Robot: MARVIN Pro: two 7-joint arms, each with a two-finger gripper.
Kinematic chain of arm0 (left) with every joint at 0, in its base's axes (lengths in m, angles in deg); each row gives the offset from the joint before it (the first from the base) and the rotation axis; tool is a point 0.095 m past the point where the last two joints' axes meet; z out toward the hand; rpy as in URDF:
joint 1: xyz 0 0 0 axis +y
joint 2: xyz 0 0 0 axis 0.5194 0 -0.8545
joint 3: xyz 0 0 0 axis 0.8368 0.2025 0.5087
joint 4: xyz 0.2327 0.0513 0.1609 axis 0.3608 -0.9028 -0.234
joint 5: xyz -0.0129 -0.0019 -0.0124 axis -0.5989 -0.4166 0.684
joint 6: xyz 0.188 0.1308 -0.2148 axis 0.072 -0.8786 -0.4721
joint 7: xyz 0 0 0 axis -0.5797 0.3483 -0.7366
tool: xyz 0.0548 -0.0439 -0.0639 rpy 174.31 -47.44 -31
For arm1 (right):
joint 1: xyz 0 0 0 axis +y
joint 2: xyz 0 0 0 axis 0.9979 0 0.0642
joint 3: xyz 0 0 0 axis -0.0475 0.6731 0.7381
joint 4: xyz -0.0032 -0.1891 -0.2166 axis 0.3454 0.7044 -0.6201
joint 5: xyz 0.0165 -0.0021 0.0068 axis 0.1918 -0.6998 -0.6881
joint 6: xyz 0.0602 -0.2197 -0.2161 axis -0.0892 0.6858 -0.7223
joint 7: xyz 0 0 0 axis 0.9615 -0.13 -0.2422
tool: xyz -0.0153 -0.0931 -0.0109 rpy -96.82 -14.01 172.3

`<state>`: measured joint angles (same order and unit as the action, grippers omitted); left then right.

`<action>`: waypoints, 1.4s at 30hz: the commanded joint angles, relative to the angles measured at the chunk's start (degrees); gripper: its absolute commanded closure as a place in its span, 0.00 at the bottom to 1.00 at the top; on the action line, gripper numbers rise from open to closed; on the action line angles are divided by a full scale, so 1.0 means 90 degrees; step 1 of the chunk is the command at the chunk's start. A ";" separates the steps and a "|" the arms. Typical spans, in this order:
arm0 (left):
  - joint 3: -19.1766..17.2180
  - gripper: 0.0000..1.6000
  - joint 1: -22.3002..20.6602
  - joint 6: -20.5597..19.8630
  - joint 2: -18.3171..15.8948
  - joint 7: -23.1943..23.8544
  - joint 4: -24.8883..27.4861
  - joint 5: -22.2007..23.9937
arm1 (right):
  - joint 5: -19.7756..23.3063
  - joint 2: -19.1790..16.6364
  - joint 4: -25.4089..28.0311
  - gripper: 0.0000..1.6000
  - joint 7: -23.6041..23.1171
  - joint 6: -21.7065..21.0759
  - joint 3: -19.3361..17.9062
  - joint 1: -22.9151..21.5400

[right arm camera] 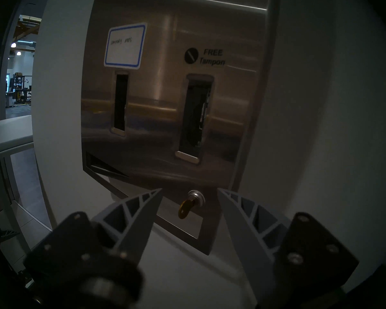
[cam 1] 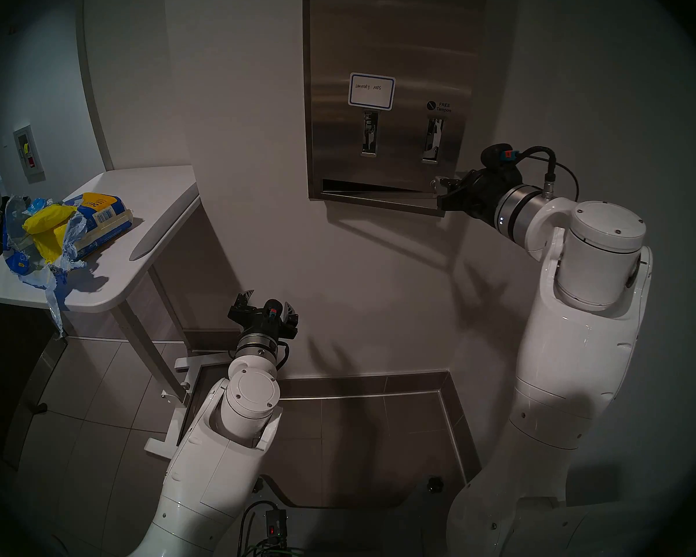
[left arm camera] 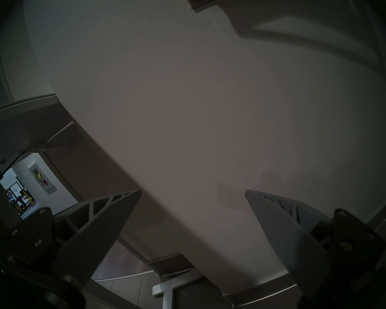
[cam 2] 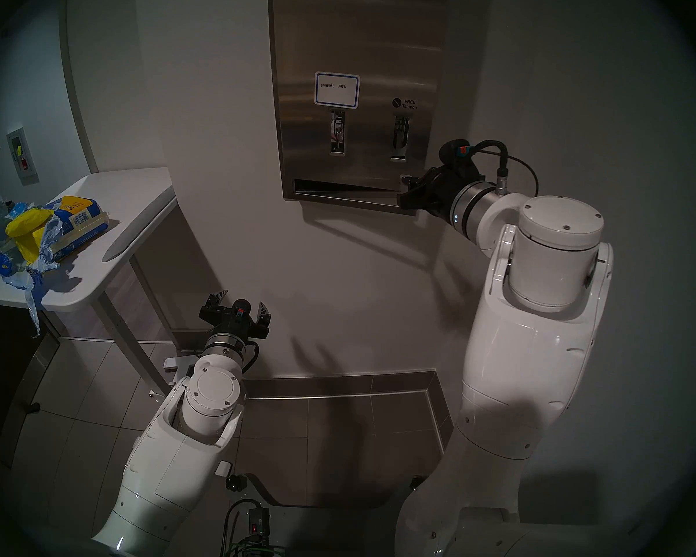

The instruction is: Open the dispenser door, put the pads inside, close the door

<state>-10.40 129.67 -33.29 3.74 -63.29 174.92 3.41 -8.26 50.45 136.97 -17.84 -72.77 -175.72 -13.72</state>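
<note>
Right wrist: right gripper (right arm camera: 189,193) jaws parted, empty, key (right arm camera: 185,209) between them at 6 o'clock of dispenser door (right arm camera: 165,101). Left gripper (cam 1: 267,303) wide, empty.

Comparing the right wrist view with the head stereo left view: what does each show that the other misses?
Only the right wrist view shows the brass key in the round lock, between the open right gripper. Only the head view shows the yellow pads in the torn pack and the open left gripper. Both show the closed dispenser door and its blue-bordered label.

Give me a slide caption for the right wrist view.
Right gripper open before the brass key in the dispenser door lock.
</note>
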 commanded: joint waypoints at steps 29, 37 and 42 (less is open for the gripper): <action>-0.0005 0.00 -0.0141 0.0051 -0.0002 -0.0024 0.0193 -0.0009 | 0.0437 -0.0898 -0.2663 1.00 0.0282 0.1734 -0.1030 -0.1454; -0.0004 0.00 -0.0142 0.0051 -0.0003 -0.0026 0.0191 -0.0007 | 0.0489 -0.0888 -0.3085 1.00 0.0292 0.2021 -0.0783 -0.1713; -0.0003 0.00 -0.0142 0.0051 -0.0005 -0.0026 0.0193 -0.0006 | 0.0516 -0.0951 -0.3214 1.00 0.0255 0.2196 -0.0670 -0.1792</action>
<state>-10.31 129.68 -33.31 3.68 -63.39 174.88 3.50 -4.33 42.90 107.55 -15.23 -55.72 -183.23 -25.55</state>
